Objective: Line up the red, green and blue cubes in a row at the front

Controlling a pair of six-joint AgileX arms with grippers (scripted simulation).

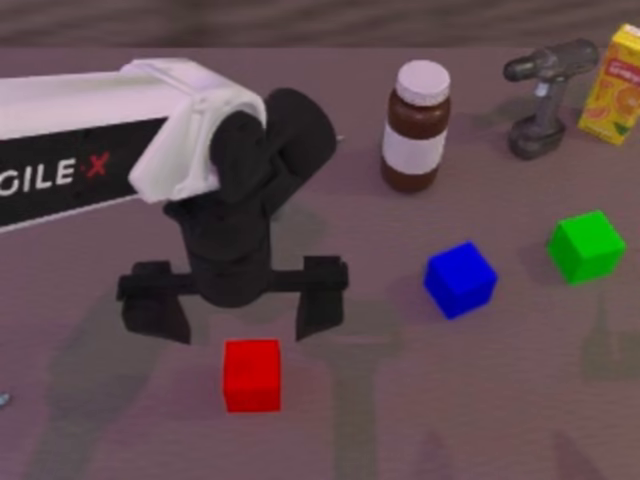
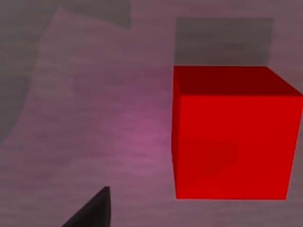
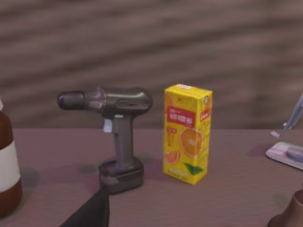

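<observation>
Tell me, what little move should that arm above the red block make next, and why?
Probably move the open left gripper away to the left, so the red cube stays where it stands at the front. The cube sits free on the table, just in front of the fingers, ungrasped. The blue cube and green cube wait further right.

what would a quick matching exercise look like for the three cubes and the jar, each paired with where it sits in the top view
Things:
1. red cube
2. blue cube
3. green cube
4. brown jar

Places:
A. farthest to the table's right of the four
B. at the back, standing upright beside the cordless drill
C. near the front, just ahead of the open left gripper
D. between the other two cubes, in front of the jar

Pairs: 1-C, 2-D, 3-A, 4-B
</observation>
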